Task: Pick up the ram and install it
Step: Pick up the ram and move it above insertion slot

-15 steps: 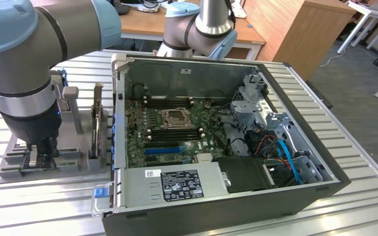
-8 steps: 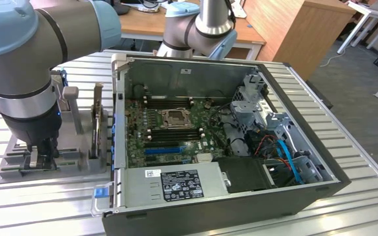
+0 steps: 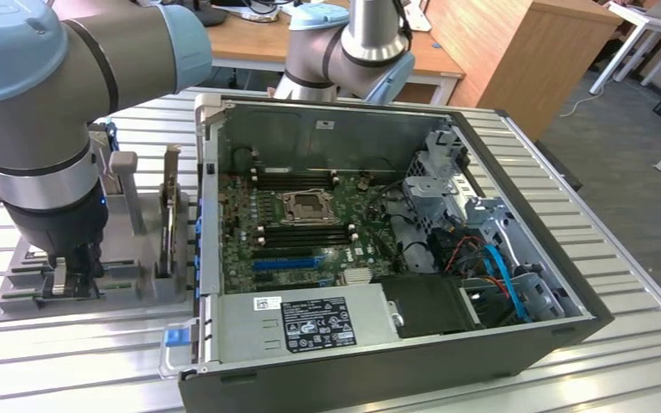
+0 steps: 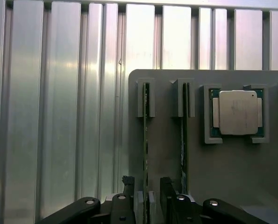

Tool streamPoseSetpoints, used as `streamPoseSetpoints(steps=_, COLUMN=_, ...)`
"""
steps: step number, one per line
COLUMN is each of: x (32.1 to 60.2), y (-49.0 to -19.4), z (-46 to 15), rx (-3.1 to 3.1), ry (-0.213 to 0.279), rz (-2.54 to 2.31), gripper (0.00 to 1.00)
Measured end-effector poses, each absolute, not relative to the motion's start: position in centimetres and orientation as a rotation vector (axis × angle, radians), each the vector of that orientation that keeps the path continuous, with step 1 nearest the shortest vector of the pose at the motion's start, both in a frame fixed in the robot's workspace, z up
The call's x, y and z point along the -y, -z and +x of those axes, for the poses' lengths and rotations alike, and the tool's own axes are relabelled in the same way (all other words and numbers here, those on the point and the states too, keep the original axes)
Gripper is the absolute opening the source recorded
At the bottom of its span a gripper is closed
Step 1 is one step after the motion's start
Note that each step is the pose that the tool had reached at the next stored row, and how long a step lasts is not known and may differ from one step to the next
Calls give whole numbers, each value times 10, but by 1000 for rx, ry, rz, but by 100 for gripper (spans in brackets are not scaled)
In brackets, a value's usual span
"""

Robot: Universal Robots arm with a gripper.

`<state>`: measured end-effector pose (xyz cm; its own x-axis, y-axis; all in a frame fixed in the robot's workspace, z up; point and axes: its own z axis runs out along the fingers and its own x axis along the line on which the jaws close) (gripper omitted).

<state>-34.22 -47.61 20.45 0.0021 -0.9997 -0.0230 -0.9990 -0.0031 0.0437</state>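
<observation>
exterior view: a grey and pale blue robot arm (image 3: 44, 112) reaches straight down. its gripper (image 3: 69, 284) is lowered into a grey parts holder (image 3: 147, 288), with the dark fingers down among the holder's ridges. the holder sits on a ribbed metal table (image 3: 78, 361). an open computer case (image 3: 342, 129) lies just past the holder, to the exterior view's right of the gripper, with its green motherboard (image 3: 296, 224) facing up. the case is apart from the gripper.

wrist view: this looks down past the gripper (image 4: 146, 186) onto the same holder (image 4: 164, 140) and table (image 4: 59, 116). the gripper's two dark fingers (image 4: 167, 196) are spread apart. the ram (image 4: 145, 149) stands on its long edge in a slot of the holder. it is a thin green stick, and its near end runs between the fingers. there is a clear gap on each side, so neither finger touches it. a second ram stick (image 4: 184, 149) stands on edge in the next slot, parallel to the first and just outside one finger. beyond that stick, farther from the gripper, a square silver processor chip (image 4: 237, 112) lies flat in its own recess.
</observation>
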Motion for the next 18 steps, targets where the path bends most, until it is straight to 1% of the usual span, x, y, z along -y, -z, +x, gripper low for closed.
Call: streamPoseSetpoints(steps=18, x=474, y=-200, z=-344, rx=2187, ry=73, rz=2233, gripper=36)
